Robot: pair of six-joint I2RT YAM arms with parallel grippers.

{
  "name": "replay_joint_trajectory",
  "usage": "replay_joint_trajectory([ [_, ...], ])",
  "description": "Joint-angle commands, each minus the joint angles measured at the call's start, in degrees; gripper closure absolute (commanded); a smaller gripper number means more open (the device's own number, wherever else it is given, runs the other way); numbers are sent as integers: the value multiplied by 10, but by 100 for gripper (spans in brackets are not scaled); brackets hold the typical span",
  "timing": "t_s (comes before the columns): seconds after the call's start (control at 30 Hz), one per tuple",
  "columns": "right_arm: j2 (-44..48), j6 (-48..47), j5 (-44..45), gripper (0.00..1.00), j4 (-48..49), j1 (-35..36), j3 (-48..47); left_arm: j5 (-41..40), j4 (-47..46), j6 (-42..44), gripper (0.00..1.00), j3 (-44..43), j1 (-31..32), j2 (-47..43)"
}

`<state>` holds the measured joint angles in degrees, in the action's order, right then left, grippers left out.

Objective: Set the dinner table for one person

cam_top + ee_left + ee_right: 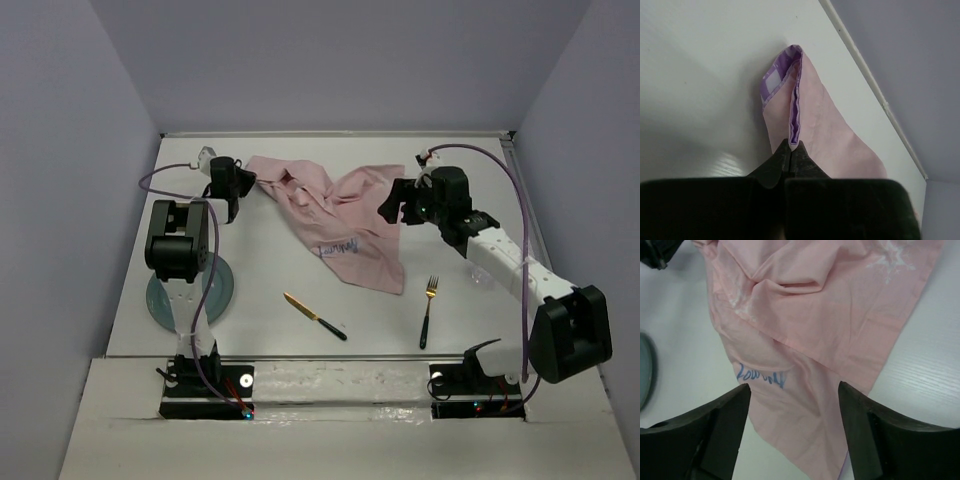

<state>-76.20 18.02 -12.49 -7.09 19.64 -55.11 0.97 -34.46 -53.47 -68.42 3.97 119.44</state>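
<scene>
A crumpled pink placemat (340,215) with blue writing lies at the back middle of the white dinner table (270,270). My left gripper (243,185) is at its far left corner. In the left wrist view the jaws (790,145) are shut on the purple-hemmed edge of the cloth (815,125). My right gripper (393,208) hovers over the cloth's right side. In the right wrist view it stands open (794,387) with the pink cloth (825,305) and its writing below, nothing between the fingers.
A gold-bladed knife (313,315) and a gold fork (429,308), both black-handled, lie near the front of the table. A grey-blue plate (225,290) sits at the left, partly hidden under the left arm; its edge (645,370) shows in the right wrist view.
</scene>
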Motion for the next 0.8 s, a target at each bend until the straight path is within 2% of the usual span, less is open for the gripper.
replay_joint_trajectory([
  [0.0, -65, 2, 105, 19, 8, 6, -80, -30, -29, 54, 100, -1, -6, -74],
  [0.1, -141, 2, 122, 17, 2, 6, -138, -37, -32, 55, 100, 21, -6, -87],
  [0.13, -156, 2, 145, 17, 2, 6, -150, -35, -32, 54, 91, 23, -6, -86],
  [0.17, -184, -2, 159, 17, 2, 6, -175, -25, -33, 52, 77, 22, -7, -81],
  [0.27, -210, -9, 171, 17, -9, 6, -209, -12, -32, 51, 59, 9, -12, -62],
  [0.53, -241, -20, 167, 17, -17, 0, -246, 24, -28, 29, 53, -7, -21, -28],
  [0.77, -246, -25, 161, 19, -19, -5, -250, -13, -15, 13, 50, 26, -35, -50],
])
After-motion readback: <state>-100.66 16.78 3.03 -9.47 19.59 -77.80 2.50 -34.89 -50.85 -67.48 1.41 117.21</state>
